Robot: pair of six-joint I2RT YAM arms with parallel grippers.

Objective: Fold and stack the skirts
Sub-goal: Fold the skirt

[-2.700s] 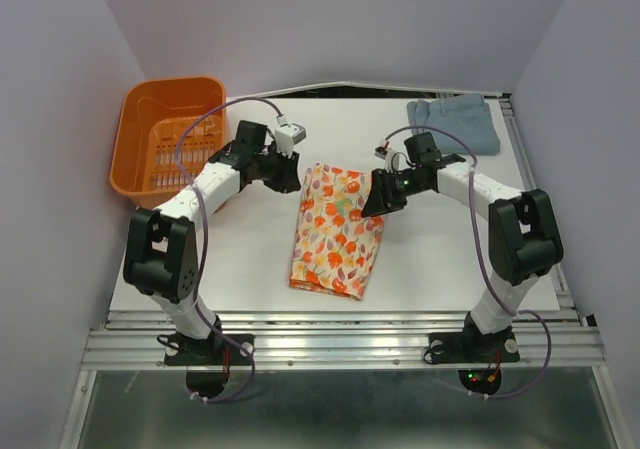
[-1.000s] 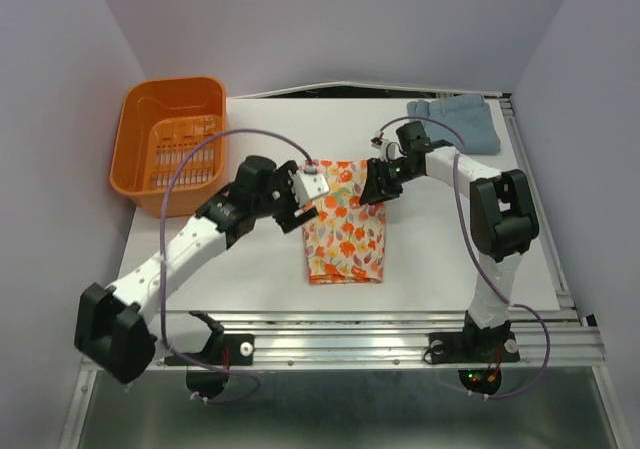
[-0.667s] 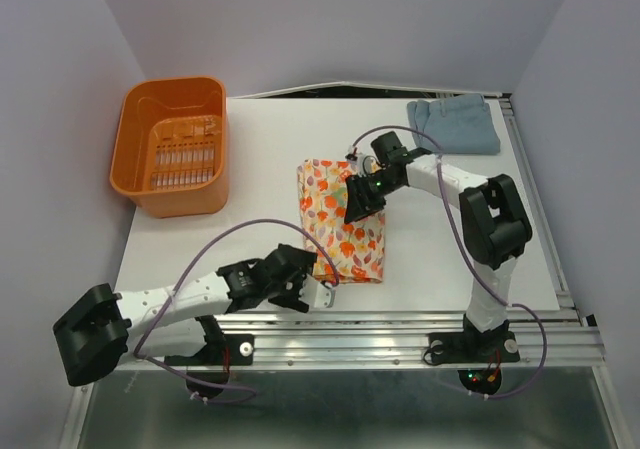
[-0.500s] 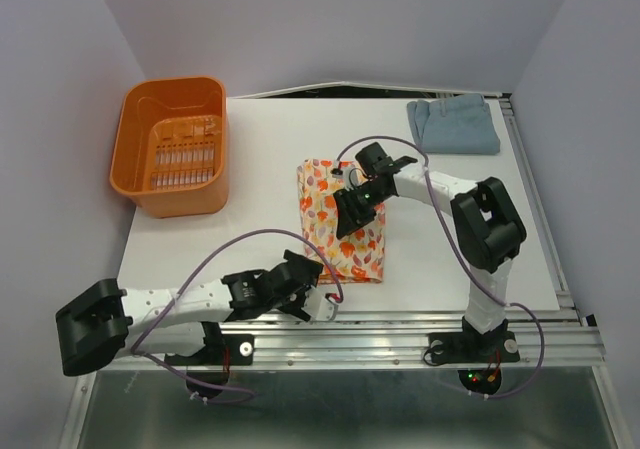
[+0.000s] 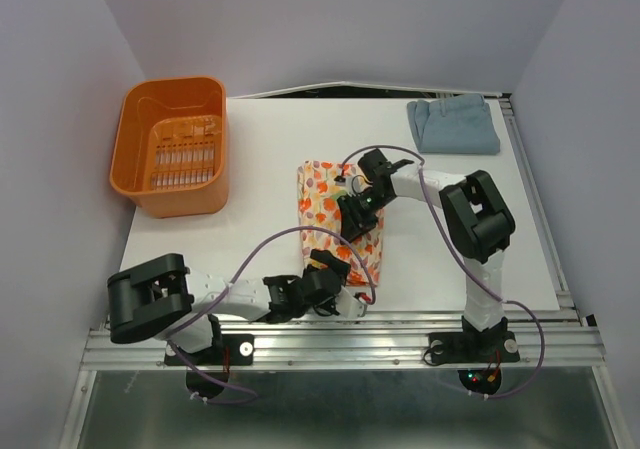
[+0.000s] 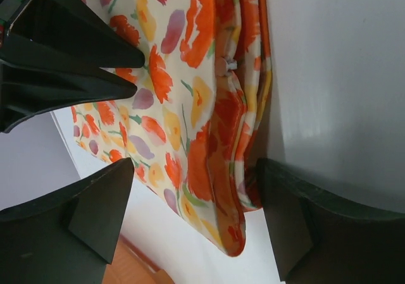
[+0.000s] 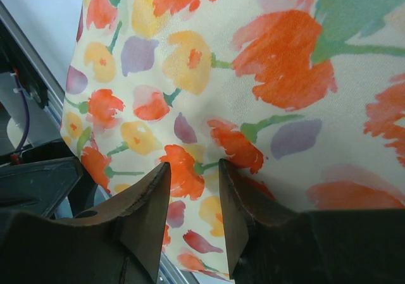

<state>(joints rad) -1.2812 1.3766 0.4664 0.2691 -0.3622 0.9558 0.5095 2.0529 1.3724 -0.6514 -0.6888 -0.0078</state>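
Left gripper (image 6: 196, 165) fingers spread wide, folded edge of skirt (image 5: 322, 197) lying between them on the table, right gripper (image 7: 193, 166) fingers narrowly apart, tips pressing down flat on skirt's middle

Lab bench: white table (image 5: 260, 149), aluminium rail frame (image 5: 340, 341), plain walls (image 5: 350, 19).

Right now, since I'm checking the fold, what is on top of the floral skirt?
The right gripper rests on the floral skirt near its middle. The left gripper has its open jaws bracketing the skirt's near edge. The cloth beneath both is hidden from above.
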